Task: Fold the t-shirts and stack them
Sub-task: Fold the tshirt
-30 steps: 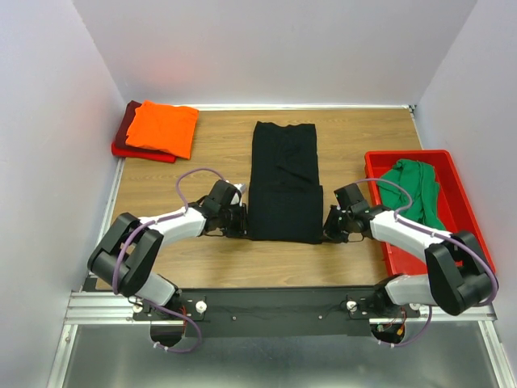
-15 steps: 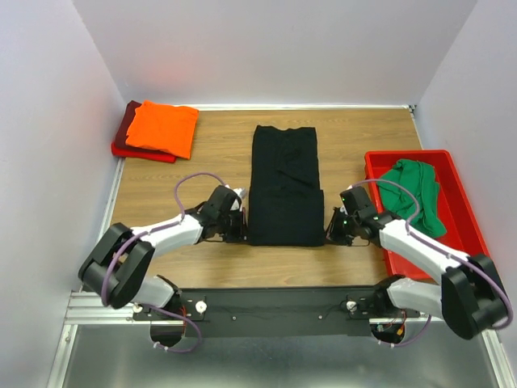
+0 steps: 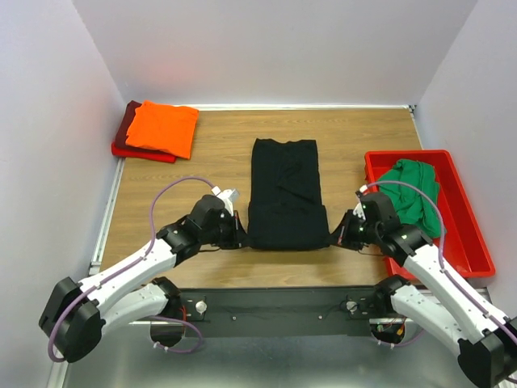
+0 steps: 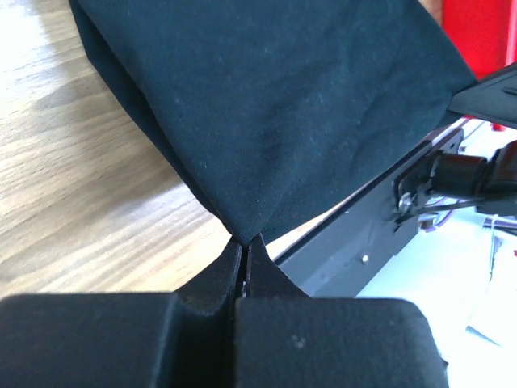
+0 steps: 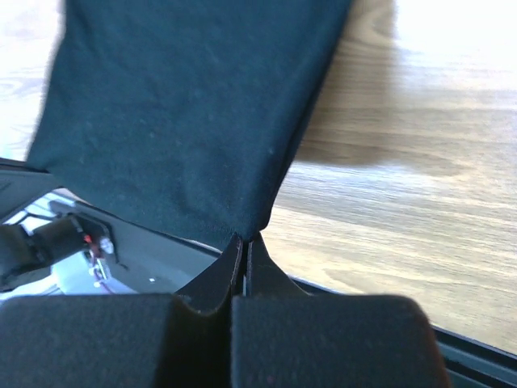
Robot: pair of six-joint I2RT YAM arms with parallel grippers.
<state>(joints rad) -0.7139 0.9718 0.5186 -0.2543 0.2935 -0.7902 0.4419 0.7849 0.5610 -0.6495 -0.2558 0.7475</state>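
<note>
The black t-shirt (image 3: pixel 284 192) lies as a long folded strip in the middle of the table, its near end lifted and stretched wide. My left gripper (image 3: pixel 241 237) is shut on its near left corner; the left wrist view shows the cloth (image 4: pixel 275 113) pinched at the fingertips. My right gripper (image 3: pixel 336 237) is shut on its near right corner; the right wrist view shows the cloth (image 5: pixel 186 113) held the same way. The bright orange t-shirt (image 3: pixel 163 127) lies folded on the dark red one (image 3: pixel 126 129) at the far left. The green t-shirt (image 3: pixel 414 194) lies crumpled in the bin.
A red plastic bin (image 3: pixel 460 242) stands at the right side of the wooden table (image 3: pixel 202 158). White walls close in the left, back and right. A black metal rail (image 3: pixel 275 303) runs along the near edge by the arm bases.
Both grippers have moved toward the near edge and risen, lifting the black shirt's near end. The near edge is now pulled wider and sits lower in the top view.
</note>
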